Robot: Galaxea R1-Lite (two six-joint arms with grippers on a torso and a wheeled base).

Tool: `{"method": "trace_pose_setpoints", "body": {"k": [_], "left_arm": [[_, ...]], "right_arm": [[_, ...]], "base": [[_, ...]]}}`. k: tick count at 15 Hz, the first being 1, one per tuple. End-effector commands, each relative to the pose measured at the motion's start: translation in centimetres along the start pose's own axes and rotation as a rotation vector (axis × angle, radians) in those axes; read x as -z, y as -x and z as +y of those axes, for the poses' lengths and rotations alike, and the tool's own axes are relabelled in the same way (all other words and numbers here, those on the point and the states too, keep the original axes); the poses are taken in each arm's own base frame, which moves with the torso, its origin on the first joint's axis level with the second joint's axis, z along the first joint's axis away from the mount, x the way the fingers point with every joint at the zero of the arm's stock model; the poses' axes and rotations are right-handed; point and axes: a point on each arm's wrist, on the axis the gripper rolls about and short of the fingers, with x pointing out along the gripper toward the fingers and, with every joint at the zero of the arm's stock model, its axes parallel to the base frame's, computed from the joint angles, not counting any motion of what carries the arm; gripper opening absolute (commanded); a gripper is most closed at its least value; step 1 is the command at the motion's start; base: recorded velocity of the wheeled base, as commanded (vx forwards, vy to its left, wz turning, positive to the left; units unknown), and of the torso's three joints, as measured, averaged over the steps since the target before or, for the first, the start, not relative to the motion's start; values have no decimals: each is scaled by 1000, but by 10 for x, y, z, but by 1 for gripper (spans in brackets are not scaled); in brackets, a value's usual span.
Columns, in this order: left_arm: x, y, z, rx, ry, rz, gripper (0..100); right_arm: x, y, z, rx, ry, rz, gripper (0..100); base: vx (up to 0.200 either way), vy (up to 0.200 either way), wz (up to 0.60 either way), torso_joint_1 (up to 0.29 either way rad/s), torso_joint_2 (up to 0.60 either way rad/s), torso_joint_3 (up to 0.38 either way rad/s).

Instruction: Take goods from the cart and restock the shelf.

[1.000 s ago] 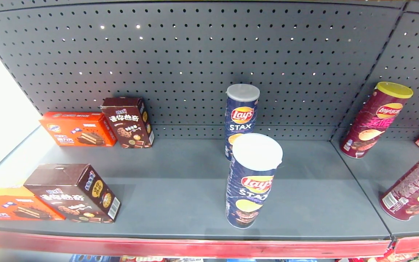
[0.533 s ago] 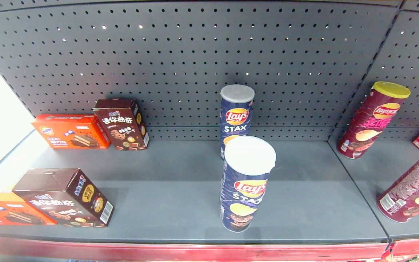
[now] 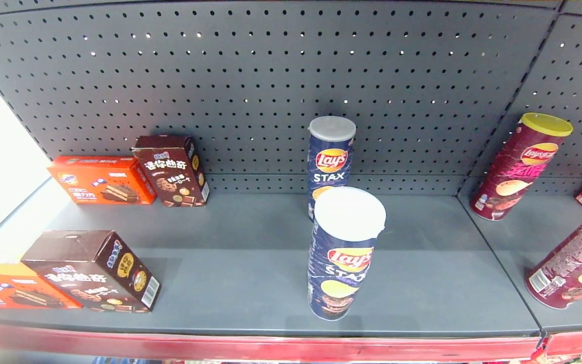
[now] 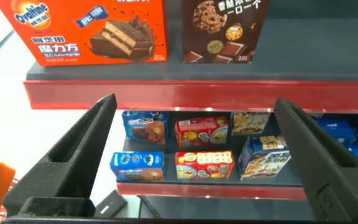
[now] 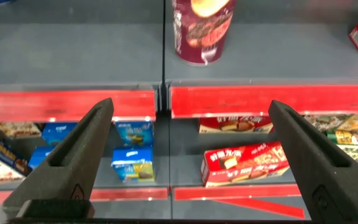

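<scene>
the shelf (image 3: 240, 283) carries two blue chip cans upright mid-board. the front can (image 3: 344, 253) stands near the red lip (image 3: 250, 346), and the rear can (image 3: 330, 162) is at its 12 o'clock against the pegboard (image 3: 220, 76), filed so the labels face out. cookie boxes (image 3: 94, 268) sit at 9 o'clock and maroon cans (image 3: 521, 169) at 3 o'clock. the left tool (image 4: 194, 106) and right tool (image 5: 190, 106) face the shelf front, both spread wide and empty, likely free to fetch more stock.
</scene>
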Motion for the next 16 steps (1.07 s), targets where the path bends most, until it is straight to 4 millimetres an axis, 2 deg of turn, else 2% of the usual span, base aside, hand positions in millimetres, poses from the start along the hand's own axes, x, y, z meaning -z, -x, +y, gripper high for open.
{"method": "trace_pose_setpoints", "body": {"k": [1, 16], "left_arm": [[0, 0, 0, 0, 1, 1, 100], [0, 0, 0, -2, -2, 1, 100]], "right_arm": [[0, 0, 0, 0, 0, -1, 100], [0, 0, 0, 0, 0, -1, 100]], "base": [[0, 0, 0, 0, 0, 0], [0, 0, 0, 0, 0, 0]]}}
